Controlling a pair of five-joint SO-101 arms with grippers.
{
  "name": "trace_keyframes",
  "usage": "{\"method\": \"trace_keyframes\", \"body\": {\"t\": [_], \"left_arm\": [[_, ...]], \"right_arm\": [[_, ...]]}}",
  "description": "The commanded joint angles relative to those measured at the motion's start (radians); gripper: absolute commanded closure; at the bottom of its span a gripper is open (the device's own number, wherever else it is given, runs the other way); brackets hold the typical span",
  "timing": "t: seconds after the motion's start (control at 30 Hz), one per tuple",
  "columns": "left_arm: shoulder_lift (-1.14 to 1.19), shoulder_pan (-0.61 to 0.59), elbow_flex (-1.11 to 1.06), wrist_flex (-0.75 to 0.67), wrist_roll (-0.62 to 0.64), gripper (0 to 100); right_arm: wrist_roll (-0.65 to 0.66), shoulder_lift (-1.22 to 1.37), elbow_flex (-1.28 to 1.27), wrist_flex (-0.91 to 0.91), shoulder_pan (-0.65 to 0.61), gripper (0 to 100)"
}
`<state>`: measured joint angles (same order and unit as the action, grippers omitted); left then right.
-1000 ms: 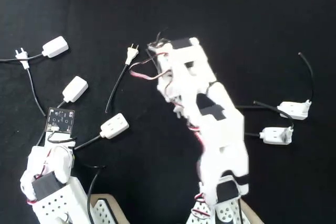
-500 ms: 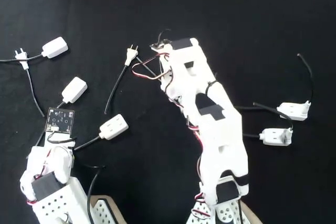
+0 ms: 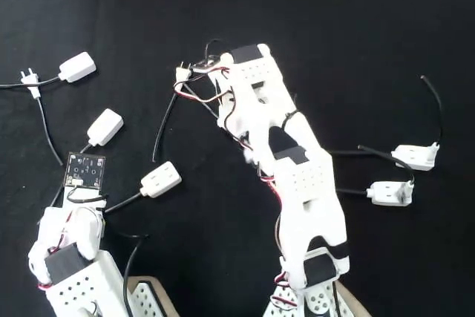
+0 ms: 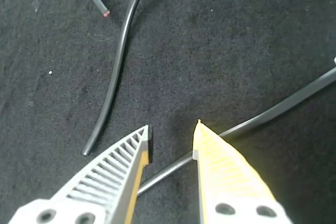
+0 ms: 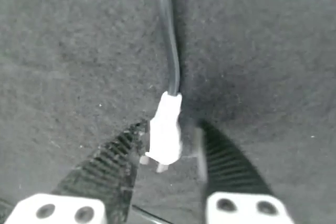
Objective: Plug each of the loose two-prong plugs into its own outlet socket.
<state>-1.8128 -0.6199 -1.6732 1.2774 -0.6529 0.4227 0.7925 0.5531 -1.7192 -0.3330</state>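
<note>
A white two-prong plug (image 5: 165, 132) on a black cable lies on the black table between the spread fingers of my open right gripper (image 5: 170, 129), with a gap on one side. From above, that plug (image 3: 182, 73) shows at the tip of the long right arm (image 3: 297, 176). A second loose plug (image 3: 31, 79) lies at the far left. White sockets (image 3: 77, 66) (image 3: 105, 125) (image 3: 161, 178) lie on the left half. My left gripper (image 4: 172, 129) is open, low over a black cable (image 4: 247, 124), holding nothing.
Two more white sockets (image 3: 415, 156) (image 3: 390, 192) lie at the right with cables at both ends. The left arm (image 3: 70, 243) sits at the near left corner. Loose black cable ends (image 4: 113, 77) cross the table.
The right arm has swung left and farther out, bringing its gripper around the plug. The left arm has kept still.
</note>
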Motion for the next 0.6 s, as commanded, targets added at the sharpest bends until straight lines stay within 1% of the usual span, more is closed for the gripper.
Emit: {"method": "trace_keyframes", "body": {"t": [0.0,0.23,0.27,0.37,0.4,0.57], "left_arm": [[-0.009,0.007,-0.005,0.005,-0.012,86],[-0.009,0.007,-0.005,0.005,-0.012,86],[-0.009,0.007,-0.005,0.005,-0.012,86],[-0.009,0.007,-0.005,0.005,-0.012,86],[-0.009,0.007,-0.005,0.005,-0.012,86],[-0.009,0.007,-0.005,0.005,-0.012,86]], "right_arm": [[0.026,-0.008,0.028,-0.031,-0.008,75.1],[0.026,-0.005,0.022,-0.034,0.009,75.1],[0.026,-0.007,0.007,-0.029,0.012,76.8],[0.026,-0.012,-0.004,-0.025,0.025,87.2],[0.026,-0.012,-0.005,-0.017,0.025,88.4],[0.023,-0.007,-0.012,-0.02,0.023,87.8]]}}
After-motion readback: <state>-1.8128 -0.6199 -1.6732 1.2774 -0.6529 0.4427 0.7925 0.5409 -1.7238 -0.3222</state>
